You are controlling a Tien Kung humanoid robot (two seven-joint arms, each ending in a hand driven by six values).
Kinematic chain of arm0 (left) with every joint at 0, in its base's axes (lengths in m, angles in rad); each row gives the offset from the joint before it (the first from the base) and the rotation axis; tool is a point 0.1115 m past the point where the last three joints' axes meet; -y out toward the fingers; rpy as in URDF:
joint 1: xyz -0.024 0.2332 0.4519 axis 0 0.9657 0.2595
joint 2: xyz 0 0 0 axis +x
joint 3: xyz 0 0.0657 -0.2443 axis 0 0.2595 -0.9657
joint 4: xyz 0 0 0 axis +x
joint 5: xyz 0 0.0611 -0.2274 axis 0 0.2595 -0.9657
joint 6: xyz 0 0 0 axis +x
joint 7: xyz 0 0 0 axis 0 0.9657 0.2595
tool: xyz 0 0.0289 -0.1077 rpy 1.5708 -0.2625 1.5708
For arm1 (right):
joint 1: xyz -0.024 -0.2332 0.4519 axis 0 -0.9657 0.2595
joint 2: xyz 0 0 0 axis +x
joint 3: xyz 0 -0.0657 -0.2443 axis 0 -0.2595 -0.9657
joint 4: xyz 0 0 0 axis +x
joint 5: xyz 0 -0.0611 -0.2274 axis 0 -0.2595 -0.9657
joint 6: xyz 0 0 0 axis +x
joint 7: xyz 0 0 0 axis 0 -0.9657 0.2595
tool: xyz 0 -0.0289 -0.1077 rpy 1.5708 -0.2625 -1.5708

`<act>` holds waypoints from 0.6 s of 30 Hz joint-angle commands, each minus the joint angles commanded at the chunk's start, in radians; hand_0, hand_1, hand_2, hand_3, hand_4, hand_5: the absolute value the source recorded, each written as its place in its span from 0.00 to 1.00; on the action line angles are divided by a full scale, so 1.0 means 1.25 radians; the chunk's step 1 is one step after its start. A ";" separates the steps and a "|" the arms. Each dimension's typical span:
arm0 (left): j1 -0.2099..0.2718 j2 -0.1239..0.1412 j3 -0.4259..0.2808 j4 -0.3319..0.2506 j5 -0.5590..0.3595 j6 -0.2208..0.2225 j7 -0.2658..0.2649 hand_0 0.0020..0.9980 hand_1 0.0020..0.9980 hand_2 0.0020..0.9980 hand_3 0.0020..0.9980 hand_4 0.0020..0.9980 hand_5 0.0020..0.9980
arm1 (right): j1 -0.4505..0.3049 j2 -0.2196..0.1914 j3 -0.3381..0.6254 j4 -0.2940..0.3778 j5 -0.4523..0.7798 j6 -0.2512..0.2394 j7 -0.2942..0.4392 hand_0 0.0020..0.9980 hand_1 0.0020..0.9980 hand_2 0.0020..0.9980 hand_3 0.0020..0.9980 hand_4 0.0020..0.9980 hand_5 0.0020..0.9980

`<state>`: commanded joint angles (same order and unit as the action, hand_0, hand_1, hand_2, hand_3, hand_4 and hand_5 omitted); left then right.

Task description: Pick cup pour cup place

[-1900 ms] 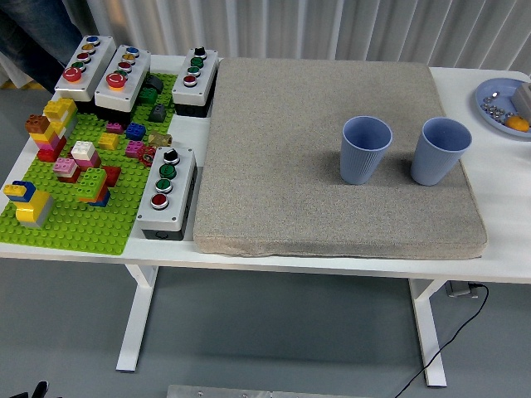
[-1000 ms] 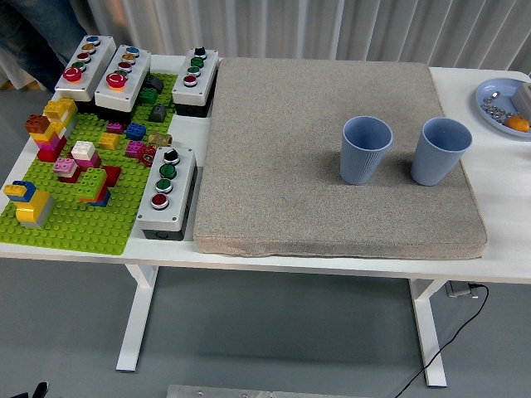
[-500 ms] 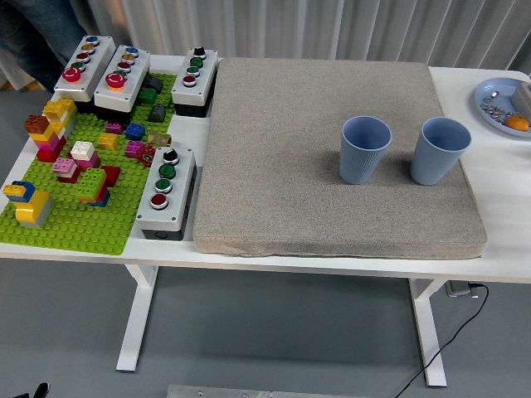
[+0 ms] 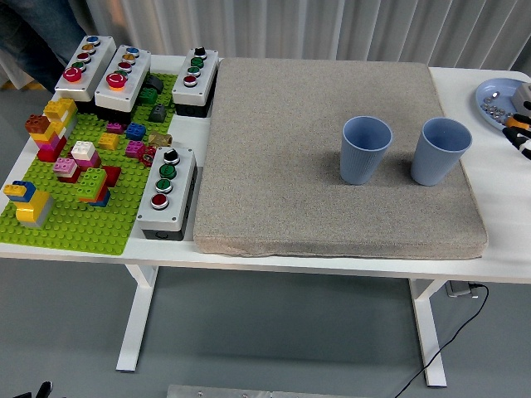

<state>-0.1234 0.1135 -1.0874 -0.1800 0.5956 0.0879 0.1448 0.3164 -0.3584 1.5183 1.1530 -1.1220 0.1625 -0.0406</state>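
Two blue ribbed cups stand upright on a grey mat [image 4: 332, 149] that covers the middle of the white bench [image 4: 498, 249]. The left cup [image 4: 366, 149] sits right of centre in the frame; the right cup [image 4: 440, 151] is near it towards the mat's right edge, the two apart and not touching. From this high angle neither cup shows any visible contents, though the insides are too shadowed to be sure.

At the far right edge of the frame, in the upper part, the black fingertips of the right robot hand [image 4: 523, 133] are just coming into view, overlapping the blue plate [image 4: 491, 104] that holds small bits and something orange. So little of that robot hand shows that I cannot tell how far open it is; it appears to hold nothing, and it is well apart from both cups. The left robot hand is only just in view, at the bottom left corner.

On the left of the frame lies a green brick baseplate [image 4: 75, 215] with coloured blocks, ringed by grey button boxes [image 4: 166, 192].

The pick has not begun. Judging from here, the risks are these: the robot hand entering low over the plate could clip it; the cups stand close enough that fingers closing round the right cup might knock the left one; and the soft mat may let a nudged cup tip rather than slide
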 joint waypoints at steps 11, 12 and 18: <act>0.000 -0.003 -0.003 0.000 0.004 0.000 0.001 0.72 0.66 0.73 0.66 0.47 1.00 | -0.048 0.012 -0.003 -0.003 -0.012 0.025 -0.016 0.92 0.85 0.93 0.98 0.87 0.32; 0.000 -0.003 -0.003 0.000 0.004 0.000 0.001 0.72 0.66 0.73 0.66 0.47 1.00 | -0.048 0.016 -0.003 -0.005 -0.014 0.024 -0.016 0.93 0.85 0.94 0.98 0.88 0.35; 0.001 -0.003 -0.002 0.000 0.004 -0.001 0.002 0.72 0.66 0.74 0.66 0.47 1.00 | -0.046 0.024 -0.002 -0.007 -0.015 0.016 -0.014 0.93 0.85 0.94 0.98 0.88 0.35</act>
<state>-0.1227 0.1096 -1.0902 -0.1800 0.6005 0.0872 0.1472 0.2591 -0.3288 1.5163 1.1447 -1.1407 0.1821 -0.0578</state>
